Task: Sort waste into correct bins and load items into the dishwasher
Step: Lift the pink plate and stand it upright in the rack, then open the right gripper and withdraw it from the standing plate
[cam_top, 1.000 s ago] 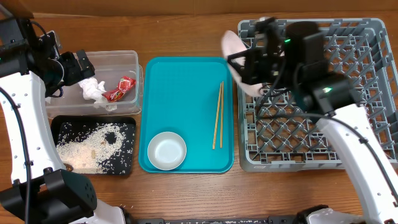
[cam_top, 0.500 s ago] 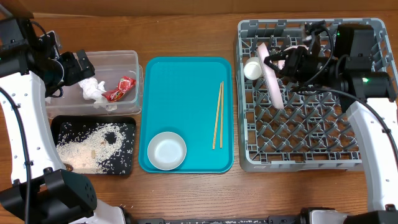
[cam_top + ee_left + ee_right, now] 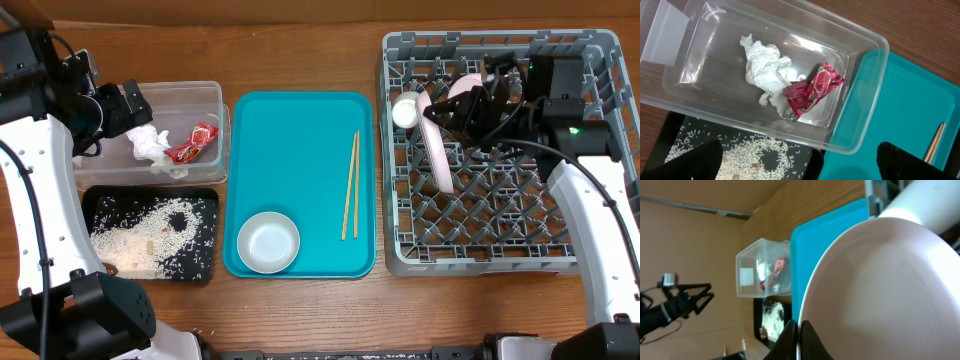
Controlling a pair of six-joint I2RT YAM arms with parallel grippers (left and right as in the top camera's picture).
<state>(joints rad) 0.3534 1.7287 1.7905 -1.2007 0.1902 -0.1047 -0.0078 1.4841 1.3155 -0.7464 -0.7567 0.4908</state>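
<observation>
Right gripper (image 3: 797,326) is pinched tight on the rim of the plate (image 3: 437,150), fingers together with only that thin edge between them. The plate is already down in the rack (image 3: 500,220), standing on edge among the pegs near the rack's left side. From overhead its long line runs from the far side toward the near side, leaning a touch. The fingers sit on its right flank, up at the far end. So the letting-go looks like the next call: jaws spread, then pull away to the right and up, clear of the pegs. The risk, as I read it, is the plate tipping left onto the cup (image 3: 404,111), which sits just beside its far end. There's a pink shape behind the gripper, probably the pink bowl (image 3: 465,86), mostly hidden. On the teal tray (image 3: 300,140) wait the chopsticks (image 3: 350,185), lying lengthways far-to-near along the tray's right side, nearer the right arm. The white bowl (image 3: 268,242) sits in the near left corner with open tray around it. Left gripper (image 3: 122,108) hangs over the tub (image 3: 200,92), fingers spread wide and holding nothing. Tissue (image 3: 148,147) and wrapper (image 3: 195,142) lie touching inside the tub. Rice (image 3: 160,228) is scattered across the black tray (image 3: 95,195). The wooden table (image 3: 300,310) is flat, and the rack has plenty of free pegs.
</observation>
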